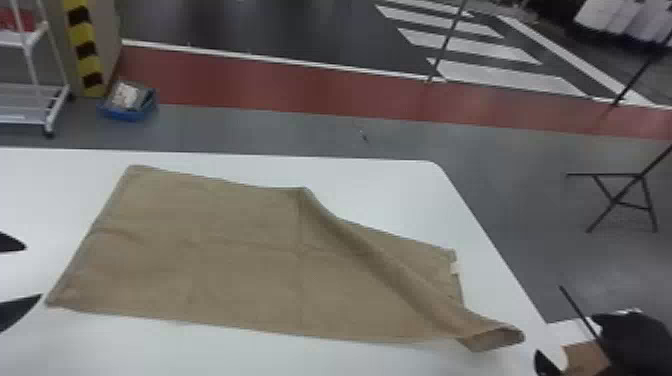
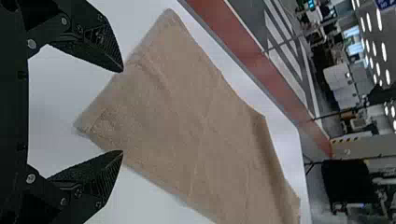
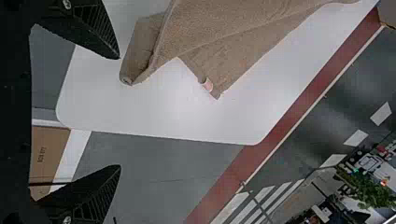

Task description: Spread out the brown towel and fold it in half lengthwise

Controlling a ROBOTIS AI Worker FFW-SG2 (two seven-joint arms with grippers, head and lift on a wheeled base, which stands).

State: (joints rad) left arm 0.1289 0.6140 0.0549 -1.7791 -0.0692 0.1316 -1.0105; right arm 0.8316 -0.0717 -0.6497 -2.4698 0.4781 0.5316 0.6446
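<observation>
Both end effectors are empty, fingers spread wide. Our left gripper [image 1: 33, 271] sits off the brown towel's left short edge, its two tips well apart, one just beside the near left corner; we can't tell if that tip touches cloth. Our right gripper [image 1: 566, 335] is at the table's near right corner, tips well apart too, one near the towel's curled corner [image 1: 492, 337], the other out past the table edge. Brown towel [image 1: 240, 260] lies lengthwise across the white table [image 1: 350, 172], mostly flat on the left and middle, light creases. Right part is uneven: we see a raised diagonal fold from the far long edge down to the curled corner, with a lower flap beyond it carrying a white tag [image 1: 454, 267]. Off the table: cardboard box [image 3: 49, 154] beside our right gripper, black folding stand [image 1: 620, 202] on the floor to the right, blue bin [image 1: 127, 115] and white rack [image 1: 35, 90] far left, red floor band [image 1: 270, 85] behind.
</observation>
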